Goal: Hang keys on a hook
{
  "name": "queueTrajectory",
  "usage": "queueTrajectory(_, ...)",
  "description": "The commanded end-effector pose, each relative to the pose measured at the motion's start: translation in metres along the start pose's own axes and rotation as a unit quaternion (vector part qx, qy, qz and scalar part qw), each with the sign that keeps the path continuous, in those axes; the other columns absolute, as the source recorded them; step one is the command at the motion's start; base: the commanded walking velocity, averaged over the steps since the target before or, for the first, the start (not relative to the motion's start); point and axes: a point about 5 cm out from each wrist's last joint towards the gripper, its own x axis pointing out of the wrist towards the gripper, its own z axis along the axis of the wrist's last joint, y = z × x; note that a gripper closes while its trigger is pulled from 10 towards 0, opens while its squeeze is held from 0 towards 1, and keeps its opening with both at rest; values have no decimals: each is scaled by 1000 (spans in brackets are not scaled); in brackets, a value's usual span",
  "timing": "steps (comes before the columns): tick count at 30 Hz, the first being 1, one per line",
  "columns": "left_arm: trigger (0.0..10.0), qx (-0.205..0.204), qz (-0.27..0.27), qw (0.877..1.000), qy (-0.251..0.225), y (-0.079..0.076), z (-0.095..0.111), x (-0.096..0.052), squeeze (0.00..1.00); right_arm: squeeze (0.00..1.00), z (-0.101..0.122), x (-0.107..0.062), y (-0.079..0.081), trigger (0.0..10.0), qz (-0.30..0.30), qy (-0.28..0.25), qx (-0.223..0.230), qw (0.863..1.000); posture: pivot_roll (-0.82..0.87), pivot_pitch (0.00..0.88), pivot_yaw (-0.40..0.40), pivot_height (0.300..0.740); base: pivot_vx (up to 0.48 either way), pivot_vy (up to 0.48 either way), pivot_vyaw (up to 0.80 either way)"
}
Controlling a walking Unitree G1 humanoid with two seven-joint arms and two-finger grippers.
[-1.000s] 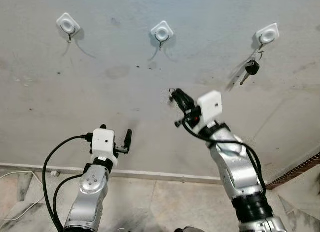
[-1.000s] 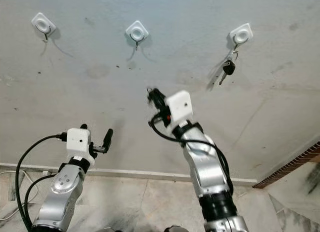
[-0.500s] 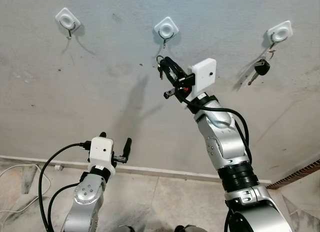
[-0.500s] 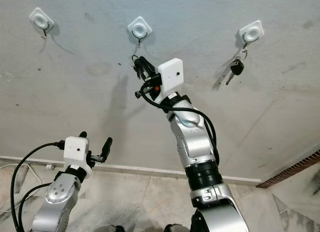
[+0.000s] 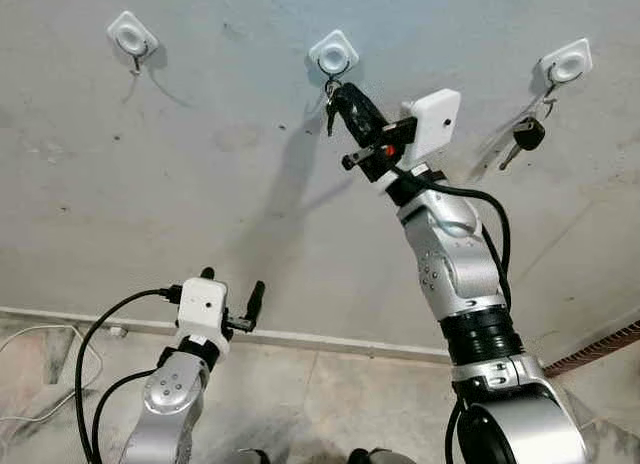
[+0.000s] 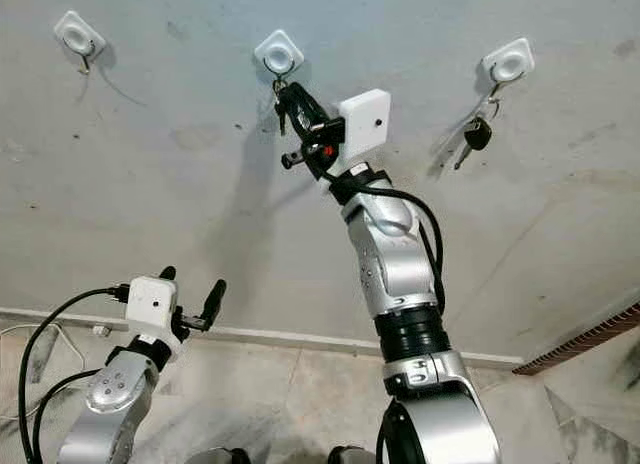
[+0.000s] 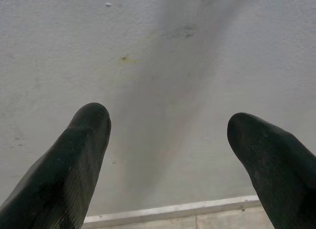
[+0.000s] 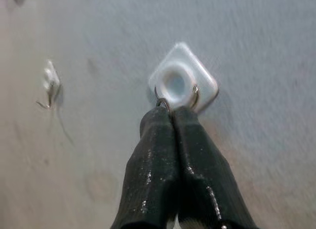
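Observation:
My right gripper [image 5: 336,88] is raised to the wall, its tips just under the middle white hook plate [image 5: 333,54]. It is shut on a key ring, and small dark keys [image 5: 328,108] dangle below the fingertips. In the right wrist view the closed fingers [image 8: 163,140] end right at the plate [image 8: 183,78], with the thin metal ring [image 8: 160,101] showing at the tips by the hook wire; whether the ring is over the hook I cannot tell. My left gripper [image 5: 232,286] stays low near the baseboard, open and holding nothing.
A black-headed key [image 5: 527,134] hangs from the right hook [image 5: 565,64]. The left hook [image 5: 132,34] is bare. A white baseboard [image 5: 330,344] meets the tiled floor, a cable [image 5: 50,354] lies at the left, and a brick edge [image 5: 600,349] is at the right.
The right arm has risen and carried the keys from mid-wall up to the middle hook. The left arm has stayed low and open.

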Motion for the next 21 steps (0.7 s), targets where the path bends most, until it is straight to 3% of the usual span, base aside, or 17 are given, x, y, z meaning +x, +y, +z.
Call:
queueTrajectory(1, 10000, 0, -7, 1000, 5, -2, -1, -1, 0, 0, 9, -3, -4, 10000, -2, -15, 1, 1000, 58, 171, 13, 740, 0, 0, 0)
queueTrajectory(7, 10000, 0, -14, 1000, 8, -4, -2, 2, 0, 0, 7, -5, -10, 10000, -22, -10, 8, 1000, 46, 168, 19, 740, 0, 0, 0)
queueTrajectory(17, 10000, -2, -20, 1000, 8, -6, -2, 3, 0, 0, 5, 2, -3, 10000, -8, -8, 23, 1000, 45, 169, 15, 740, 0, 0, 0)
queueTrajectory(21, 10000, -5, -16, 1000, 9, -5, -2, 1, 0, 0, 16, 5, 6, 10000, 21, -34, 70, 997, 53, 171, 10, 740, 0, 0, 0)
